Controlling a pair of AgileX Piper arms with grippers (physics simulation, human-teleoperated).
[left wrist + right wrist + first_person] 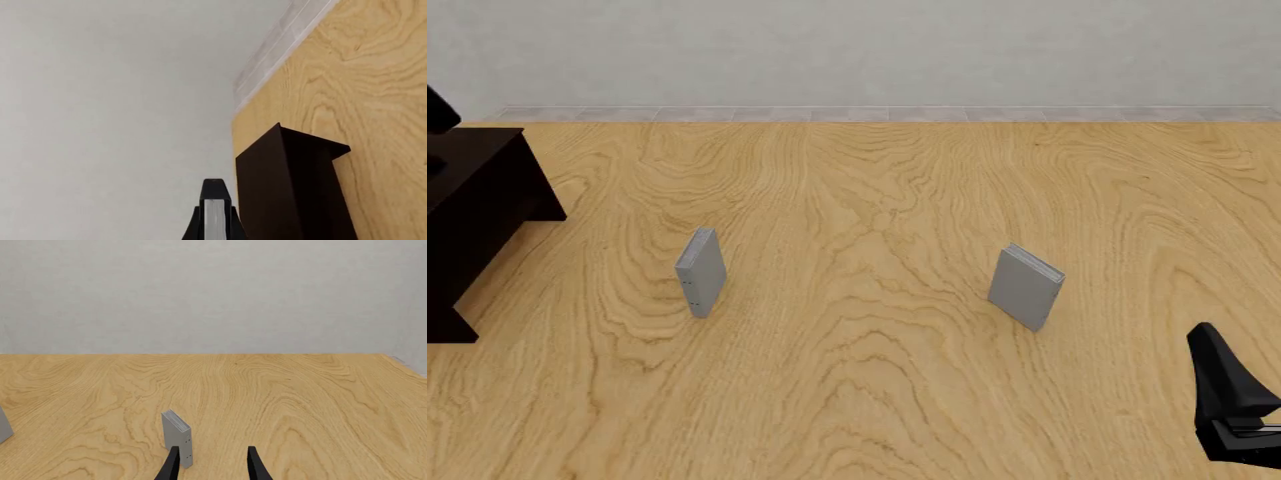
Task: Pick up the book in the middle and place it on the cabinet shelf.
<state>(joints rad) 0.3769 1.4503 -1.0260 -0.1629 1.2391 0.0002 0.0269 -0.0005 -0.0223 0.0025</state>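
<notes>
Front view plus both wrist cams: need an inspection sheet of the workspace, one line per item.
Surface: wooden table, light grain, no spills or marks seen.
Job's things: book, black with white page edges, clamped in the left pincer and not yet on the cabinet, which stands at the table's left edge.
Clutter: left grey book and right grey book, both upright and well apart.
Grippers: left pincer shut on the book; right pincer open, holding nothing, at the near right side in front of the right grey book.
Cables: nothing seen.
Surroundings: plain pale wall behind the table.
</notes>
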